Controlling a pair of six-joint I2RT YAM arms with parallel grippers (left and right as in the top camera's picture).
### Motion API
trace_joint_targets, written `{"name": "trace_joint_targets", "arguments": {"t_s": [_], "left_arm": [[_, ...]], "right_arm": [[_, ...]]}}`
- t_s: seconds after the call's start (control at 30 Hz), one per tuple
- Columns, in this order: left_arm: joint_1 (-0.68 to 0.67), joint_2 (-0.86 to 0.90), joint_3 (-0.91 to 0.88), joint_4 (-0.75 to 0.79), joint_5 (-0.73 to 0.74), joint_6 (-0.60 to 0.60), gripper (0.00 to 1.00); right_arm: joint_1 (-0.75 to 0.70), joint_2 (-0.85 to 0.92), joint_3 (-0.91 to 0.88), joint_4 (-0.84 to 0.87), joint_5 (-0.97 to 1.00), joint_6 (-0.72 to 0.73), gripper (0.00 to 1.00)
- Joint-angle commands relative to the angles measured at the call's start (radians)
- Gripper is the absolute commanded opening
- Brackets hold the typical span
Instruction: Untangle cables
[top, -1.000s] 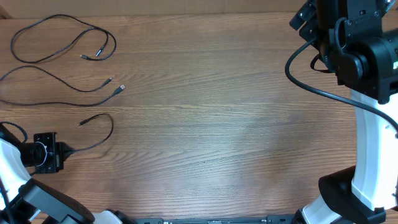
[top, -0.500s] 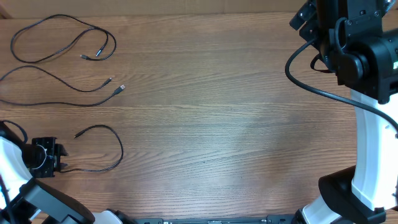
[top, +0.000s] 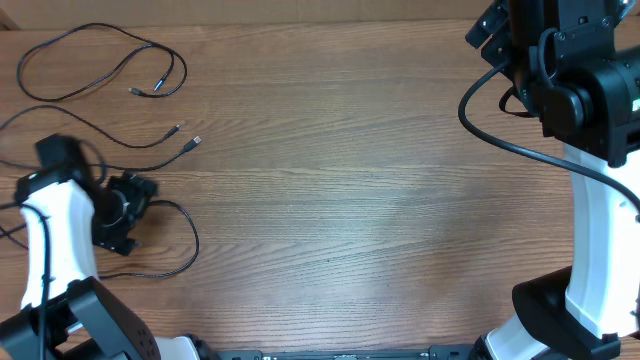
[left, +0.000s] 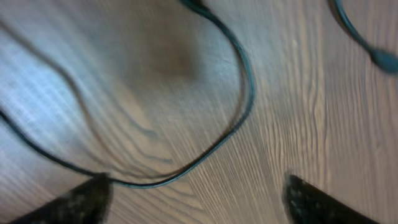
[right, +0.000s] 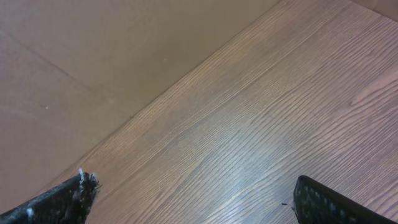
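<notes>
Three thin black cables lie apart at the table's left. The far cable (top: 100, 55) forms a loop, the middle cable (top: 110, 140) runs in a wave, and the near cable (top: 190, 240) curls in a loop. My left gripper (top: 138, 215) hangs over the near cable's left part, open and holding nothing. In the left wrist view the near cable (left: 245, 74) curves across the wood ahead of the left gripper (left: 196, 183), passing close to its left finger (left: 81, 199). My right gripper (right: 194, 183) is open over bare wood at the far right (top: 490, 28).
A brown cardboard wall (right: 93, 56) borders the table's far edge beside the right gripper. A plug end of another cable (left: 376, 56) shows at the left wrist view's upper right. The right arm's thick black wiring (top: 500, 140) hangs at the right.
The left gripper has opened and let go of the near cable, then swung away from the near edge toward the middle cable. The near cable's loop shifted right and settled. The right arm is unmoved.
</notes>
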Motion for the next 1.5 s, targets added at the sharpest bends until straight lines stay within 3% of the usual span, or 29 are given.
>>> {"name": "trace_joint_targets", "arguments": {"t_s": [0.0, 0.47, 0.67, 0.8, 1.03, 1.13, 1.2, 1.47], "left_arm": [[-0.065, 0.021, 0.01, 0.027, -0.1, 0.002, 0.98], [-0.211, 0.241, 0.01, 0.168, -0.15, -0.051, 0.9], [-0.217, 0.285, 0.01, 0.204, -0.164, -0.053, 0.73], [-0.217, 0.311, 0.01, 0.219, -0.24, -0.062, 0.55], [-0.217, 0.341, 0.01, 0.238, -0.252, -0.059, 0.42], [-0.217, 0.341, 0.01, 0.246, -0.251, -0.058, 0.27], [-0.217, 0.34, 0.011, 0.247, -0.252, -0.057, 0.06], [-0.195, 0.317, 0.182, 0.064, -0.244, -0.057, 0.04]], "right_arm": [[-0.001, -0.003, -0.006, 0.002, 0.013, -0.009, 1.0], [-0.001, -0.003, -0.006, 0.002, 0.013, -0.009, 1.0], [-0.001, -0.003, -0.006, 0.002, 0.013, -0.009, 1.0], [-0.001, -0.003, -0.006, 0.002, 0.013, -0.009, 1.0], [-0.001, -0.003, -0.006, 0.002, 0.013, -0.009, 1.0], [-0.001, -0.003, -0.006, 0.002, 0.013, -0.009, 1.0], [-0.001, -0.002, -0.006, 0.002, 0.013, -0.009, 1.0], [-0.001, -0.002, -0.006, 0.002, 0.013, -0.009, 1.0]]}}
